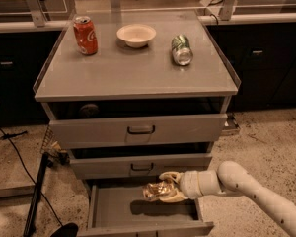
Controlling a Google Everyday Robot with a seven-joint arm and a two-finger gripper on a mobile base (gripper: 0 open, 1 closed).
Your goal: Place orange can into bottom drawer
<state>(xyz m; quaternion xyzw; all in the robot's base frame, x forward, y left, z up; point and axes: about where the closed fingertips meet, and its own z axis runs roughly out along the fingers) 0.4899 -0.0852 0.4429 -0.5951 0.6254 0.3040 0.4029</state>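
While a bowl [136, 34] sits on the cabinet top [138, 75], the gripper [163, 189], clamped on the orange can [153, 191], hangs over the open drawer [116, 214].

Flat grey metal cabinet top [138, 78] carried three things: shiny red cola can [85, 35] upright at back left, white round bowl [136, 35] near it at back middle, green can [182, 50] on its side, right. My gripper [162, 189] hung over the open bottom drawer [138, 216], clamped around the orange can [153, 190].
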